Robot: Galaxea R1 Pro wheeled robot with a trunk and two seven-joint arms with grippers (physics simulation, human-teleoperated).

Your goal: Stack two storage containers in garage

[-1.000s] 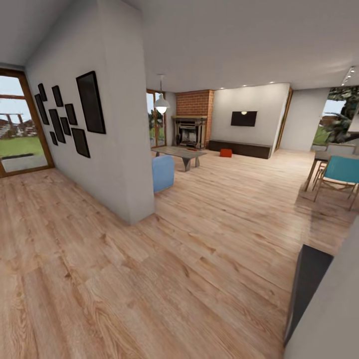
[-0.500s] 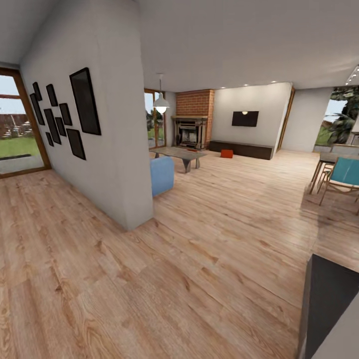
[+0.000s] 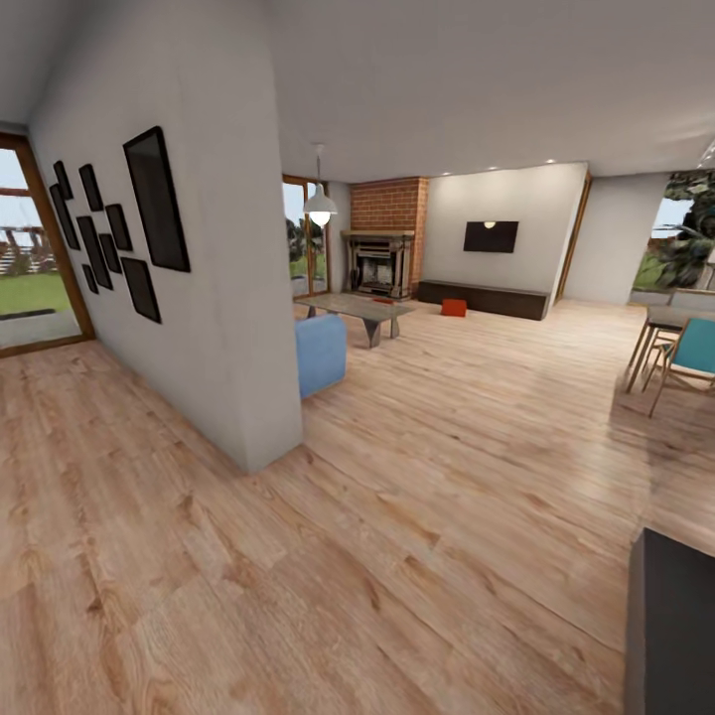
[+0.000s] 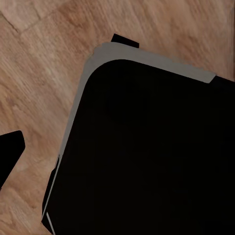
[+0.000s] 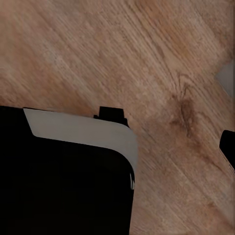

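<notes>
Landmark: red-brick fireplace at the far end of the living room.
Container: one red-orange storage container sits on the wood-plank floor, just beside the fireplace toward the black wall TV, against the low dark cabinet.
Second container: a small reddish patch on the floor behind the coffee table, in front of the fireplace; too small to identify.
Change: whole head view has shifted over the last second; white partition wall and picture frames loom larger, so the camera is advancing toward the fireplace.
Meaning: approach phase, nothing picked up, garage leg not begun.
Grippers: wrist views show dark robot body over planks; finger state cannot be told for either arm.
</notes>
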